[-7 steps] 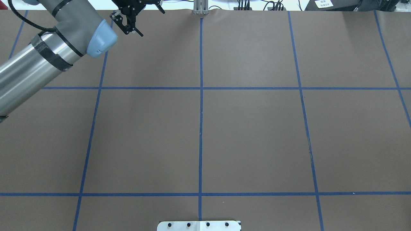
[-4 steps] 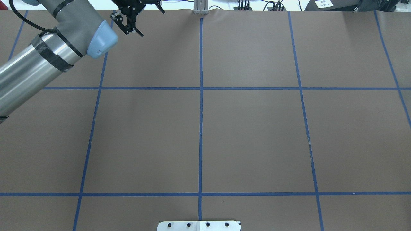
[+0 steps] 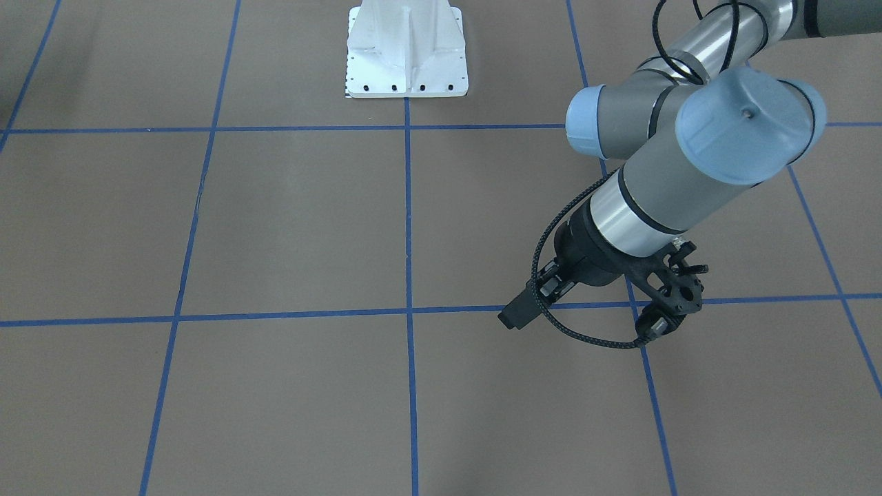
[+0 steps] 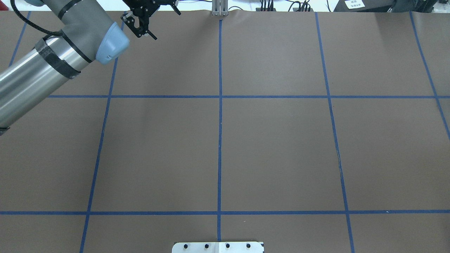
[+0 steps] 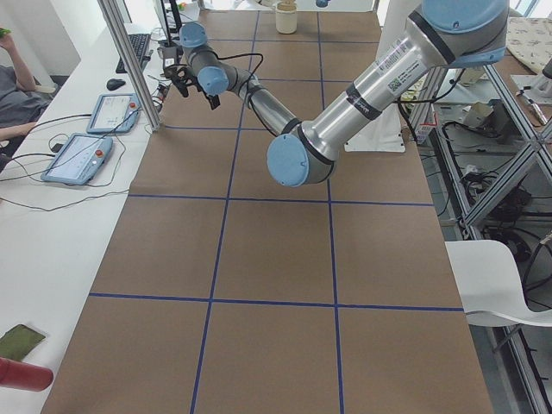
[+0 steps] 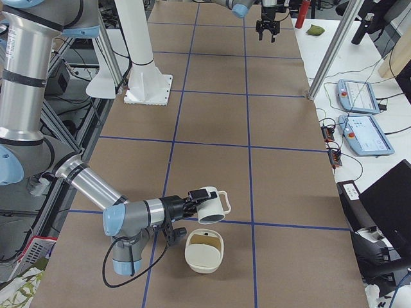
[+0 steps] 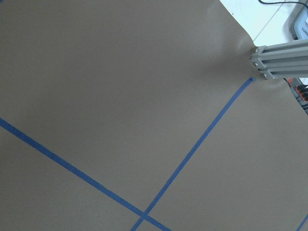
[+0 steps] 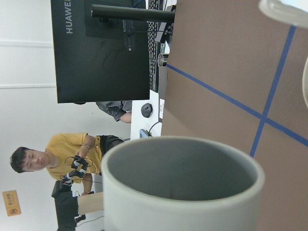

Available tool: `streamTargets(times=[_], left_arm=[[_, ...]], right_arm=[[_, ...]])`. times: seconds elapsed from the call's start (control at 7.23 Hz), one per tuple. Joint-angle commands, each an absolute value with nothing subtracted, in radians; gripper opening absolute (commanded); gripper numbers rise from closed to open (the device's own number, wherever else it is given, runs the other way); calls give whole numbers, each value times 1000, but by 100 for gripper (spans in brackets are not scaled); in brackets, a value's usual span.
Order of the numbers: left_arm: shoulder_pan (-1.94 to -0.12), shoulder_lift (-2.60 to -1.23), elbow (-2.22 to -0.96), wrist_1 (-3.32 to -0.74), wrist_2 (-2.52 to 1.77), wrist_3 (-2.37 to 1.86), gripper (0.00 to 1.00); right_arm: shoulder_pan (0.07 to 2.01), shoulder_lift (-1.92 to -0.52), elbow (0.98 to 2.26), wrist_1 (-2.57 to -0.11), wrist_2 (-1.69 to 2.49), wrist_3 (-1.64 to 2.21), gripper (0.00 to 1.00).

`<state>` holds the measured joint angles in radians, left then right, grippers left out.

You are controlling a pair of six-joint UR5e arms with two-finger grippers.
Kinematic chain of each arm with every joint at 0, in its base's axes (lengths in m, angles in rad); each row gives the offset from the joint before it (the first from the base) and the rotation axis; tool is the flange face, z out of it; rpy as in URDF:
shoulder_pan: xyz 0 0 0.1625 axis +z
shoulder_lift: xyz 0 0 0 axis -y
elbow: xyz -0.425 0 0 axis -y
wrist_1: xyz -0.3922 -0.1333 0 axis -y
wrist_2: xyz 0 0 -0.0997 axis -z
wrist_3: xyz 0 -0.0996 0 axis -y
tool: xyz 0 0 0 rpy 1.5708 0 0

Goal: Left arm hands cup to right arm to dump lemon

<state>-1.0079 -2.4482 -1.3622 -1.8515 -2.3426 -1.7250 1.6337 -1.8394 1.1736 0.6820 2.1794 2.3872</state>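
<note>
Cup [image 6: 216,204] sits at the tip of the right gripper [image 6: 194,205], up off the table [image 4: 274,140] and tipped roughly onto its side; long axis about level, mouth pointing sideways, loop handle on the side away from the arm. Just below it, a touch nearer the camera in the right-side view, stands a white round container [image 6: 204,251], apart from the cup; the dump turns on getting the cup's mouth over that opening.

Right jaws: cannot tell whether they are spread or closed, only the side view shows them; the cup is aloft there, so presumably clamped. Left gripper [image 3: 586,320] has its fingers spread wide with nothing between them; it hovers over the table's edge farthest from the robot, well apart from the cup, so the right arm is the one on the job.

Cup looks cream-white outside, matte grey inside, thick rim; the part of the inside seen from the right wrist holds no lemon. Lemon not surely seen; a faint yellowish streak [image 6: 205,237] inside the container may be it, too small to say.

Judgement: hand-over done, pour in hand or finishing; more tilt is needed only if the lemon sits hidden at the cup's bottom; risk is a drop landing beside the container's rim.
</note>
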Motion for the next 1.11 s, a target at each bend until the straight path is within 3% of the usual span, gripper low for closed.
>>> streamTargets(times=[0.0, 0.97], left_arm=[[-1006, -2448, -1362, -1852, -2342, -1724, 100], [-1006, -2459, -1364, -1852, -2329, -1723, 100]], right_arm=[[1634, -1838, 1173, 709, 2116, 2564, 2], [1634, -1827, 1134, 767, 2043, 2870, 4]])
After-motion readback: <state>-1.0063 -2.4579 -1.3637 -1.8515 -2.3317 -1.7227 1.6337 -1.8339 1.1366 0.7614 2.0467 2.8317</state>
